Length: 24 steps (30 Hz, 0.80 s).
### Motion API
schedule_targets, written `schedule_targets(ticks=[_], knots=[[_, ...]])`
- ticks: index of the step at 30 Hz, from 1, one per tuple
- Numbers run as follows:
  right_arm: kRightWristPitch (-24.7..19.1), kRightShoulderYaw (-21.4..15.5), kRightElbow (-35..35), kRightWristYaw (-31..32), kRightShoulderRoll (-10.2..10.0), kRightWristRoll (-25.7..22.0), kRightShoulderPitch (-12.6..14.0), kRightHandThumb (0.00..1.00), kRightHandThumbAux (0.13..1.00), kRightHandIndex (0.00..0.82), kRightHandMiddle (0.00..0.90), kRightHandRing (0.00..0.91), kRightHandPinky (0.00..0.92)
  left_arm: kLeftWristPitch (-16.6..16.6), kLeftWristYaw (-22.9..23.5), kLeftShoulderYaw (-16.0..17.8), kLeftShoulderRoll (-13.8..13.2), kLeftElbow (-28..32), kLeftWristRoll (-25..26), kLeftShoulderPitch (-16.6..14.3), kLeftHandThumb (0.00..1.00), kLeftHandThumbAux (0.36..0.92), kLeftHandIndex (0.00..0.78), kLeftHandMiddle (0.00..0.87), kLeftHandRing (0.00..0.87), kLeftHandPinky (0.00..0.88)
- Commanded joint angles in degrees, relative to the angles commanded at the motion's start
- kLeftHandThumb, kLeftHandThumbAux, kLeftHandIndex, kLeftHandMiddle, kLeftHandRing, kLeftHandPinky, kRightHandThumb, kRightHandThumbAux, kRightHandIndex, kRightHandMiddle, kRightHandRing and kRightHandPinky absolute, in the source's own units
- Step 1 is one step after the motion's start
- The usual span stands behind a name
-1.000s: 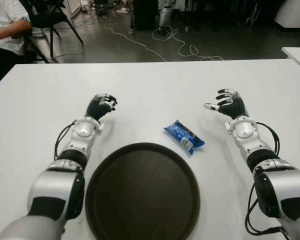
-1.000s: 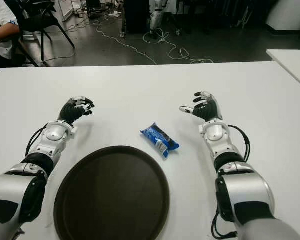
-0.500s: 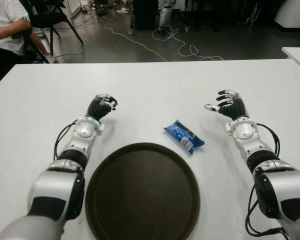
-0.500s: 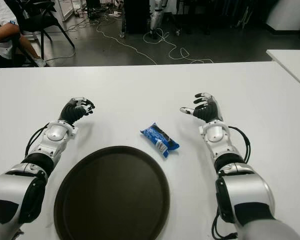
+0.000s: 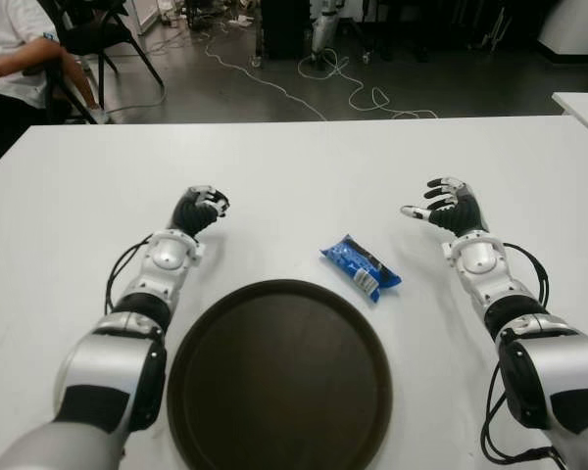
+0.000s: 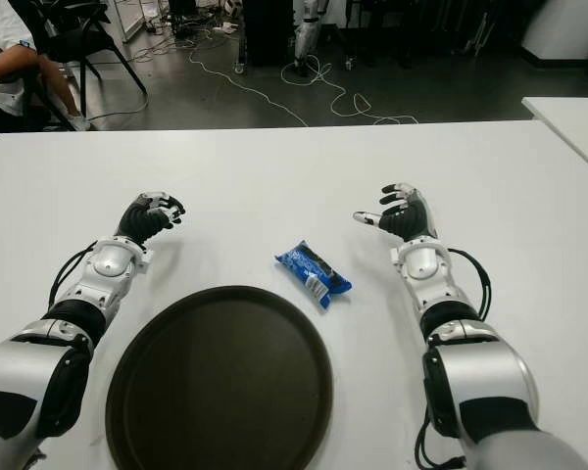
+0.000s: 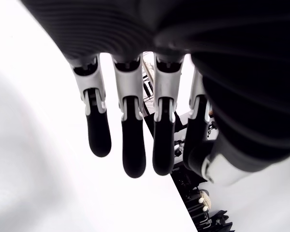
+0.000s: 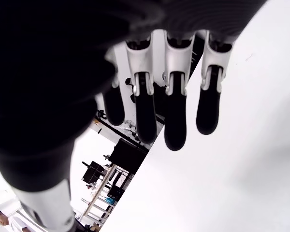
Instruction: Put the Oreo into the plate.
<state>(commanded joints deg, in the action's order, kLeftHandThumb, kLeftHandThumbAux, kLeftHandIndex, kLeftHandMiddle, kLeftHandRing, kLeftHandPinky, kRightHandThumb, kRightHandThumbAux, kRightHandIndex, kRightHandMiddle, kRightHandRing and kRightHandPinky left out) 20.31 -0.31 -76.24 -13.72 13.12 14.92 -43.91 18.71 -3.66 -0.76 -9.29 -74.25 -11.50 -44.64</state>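
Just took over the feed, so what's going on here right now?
Nothing is held yet. The blue Oreo pack lies on the white table, just beyond the dark round plate, which holds nothing. The right hand shows open to the right of the pack; the left hand shows curled beyond the plate's left side.

Round dark brown plate (image 5: 274, 377): near rim cut off by frame edge. Seated person (image 5: 15, 49) beyond surface's far-left corner cropped.
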Motion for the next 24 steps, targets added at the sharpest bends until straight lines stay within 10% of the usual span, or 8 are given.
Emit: schedule_targets(ticks=[24], knots=[[-0.2,1.3,0.2,-1.4,0.6,0.9,0.0,0.0,0.779,0.313,0.39,0.422,0.409,0.1,1.3,-0.7,0.1,0.9,0.2,0.0,0.941,0.659,0.509,0.438,0.403,0.411]])
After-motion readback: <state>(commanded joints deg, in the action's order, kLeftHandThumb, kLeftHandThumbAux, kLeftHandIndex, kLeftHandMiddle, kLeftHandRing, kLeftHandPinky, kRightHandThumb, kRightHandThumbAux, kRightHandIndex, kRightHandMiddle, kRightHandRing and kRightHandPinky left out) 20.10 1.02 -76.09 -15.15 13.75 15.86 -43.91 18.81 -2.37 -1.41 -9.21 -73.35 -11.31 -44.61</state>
